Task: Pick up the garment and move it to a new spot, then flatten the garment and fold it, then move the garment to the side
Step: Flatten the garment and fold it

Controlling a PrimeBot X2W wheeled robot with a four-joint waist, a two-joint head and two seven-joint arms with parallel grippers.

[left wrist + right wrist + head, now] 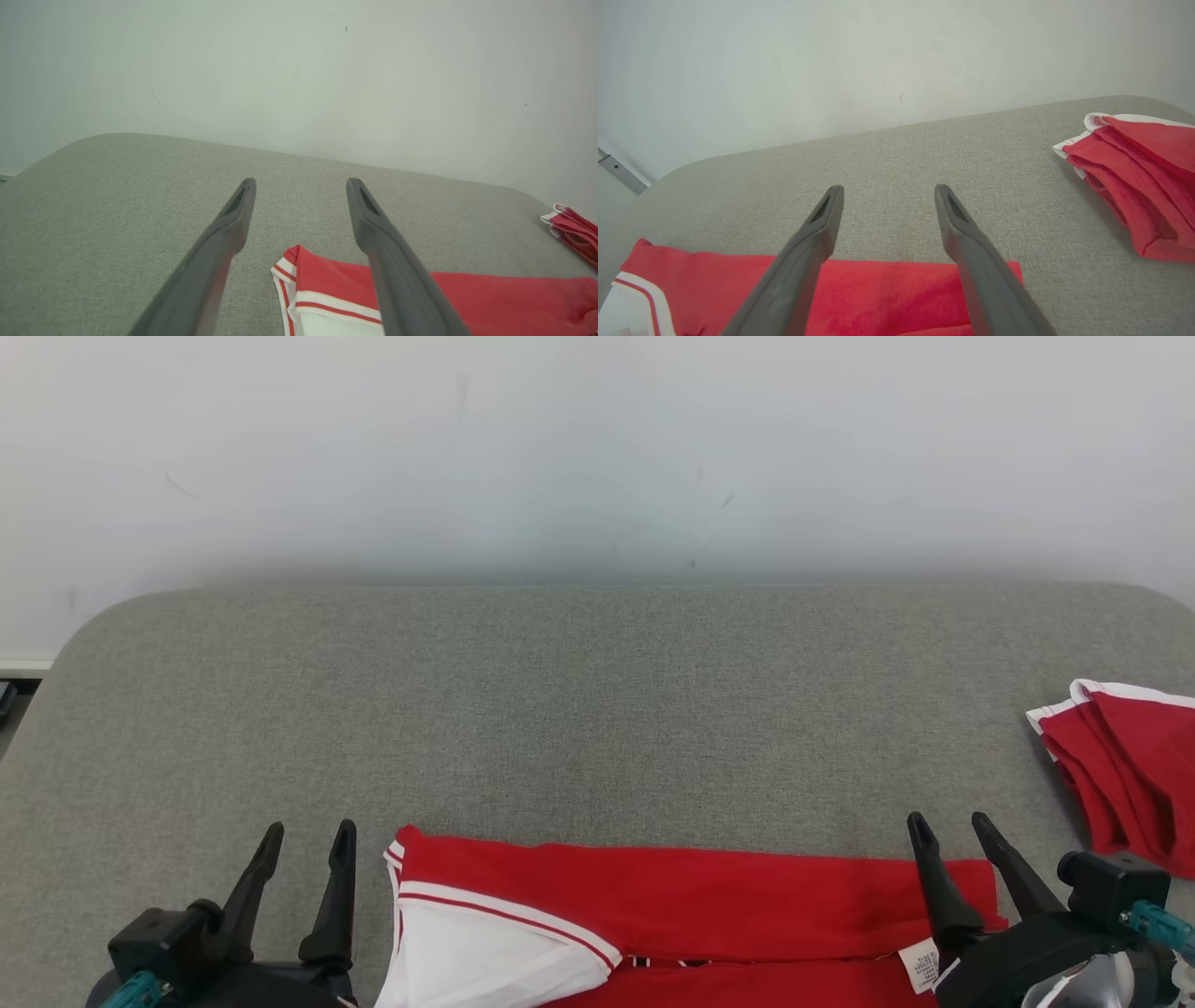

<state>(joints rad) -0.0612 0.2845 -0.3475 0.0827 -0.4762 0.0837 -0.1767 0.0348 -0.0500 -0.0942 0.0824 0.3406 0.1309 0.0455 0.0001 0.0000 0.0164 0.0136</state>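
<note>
garment (pixel 691 905) (red, white sleeve with red-striped trim) is laid flat along the near edge of the surface (pixel 597 709). left gripper (pixel 310 825) is seen just beside the garment's left edge, over bare surface; its jaws are spread wide and nothing is held. right gripper (pixel 948 817) is seen above the garment's right end, near a white label (pixel 920 963); jaws likewise spread wide, nothing gripped. a second red-and-white cloth (pixel 1130 775) is bunched at the right edge, well apart. the surface is noted as grey woven padding with rounded far corners. a plain pale wall (pixel 597 448) is seen behind.
</note>
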